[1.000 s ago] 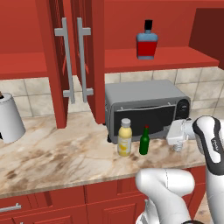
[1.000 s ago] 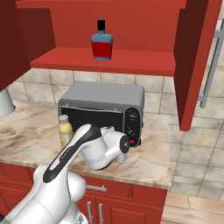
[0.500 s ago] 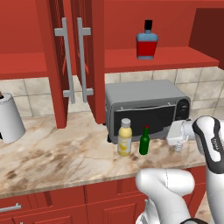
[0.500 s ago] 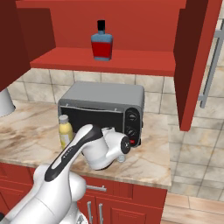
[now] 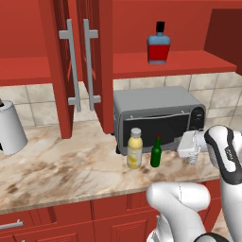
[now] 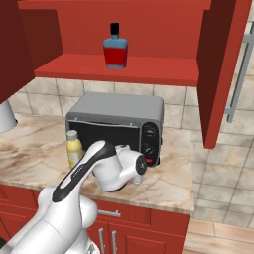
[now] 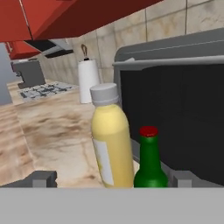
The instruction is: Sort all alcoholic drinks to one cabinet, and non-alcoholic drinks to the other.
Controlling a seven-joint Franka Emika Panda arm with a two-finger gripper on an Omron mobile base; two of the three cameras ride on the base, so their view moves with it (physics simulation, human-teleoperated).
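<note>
Now the gripper (image 7: 109, 177), jaws spread wide and empty, faces the juice bottle (image 5: 134, 148) and green bottle (image 5: 156, 152) standing just beside each other before the toaster oven (image 5: 158, 112), red-and-blue bottle (image 5: 158, 43) shelved above it.

The juice bottle (image 5: 134, 149) stands just left of the green bottle (image 5: 156, 152), both before the toaster oven (image 5: 158, 113).

Red-and-blue bottle (image 5: 158, 45) upright on cabinet shelf (image 5: 189, 60); juice bottle (image 5: 134, 148) and green bottle (image 5: 156, 152) upright together on counter.
</note>
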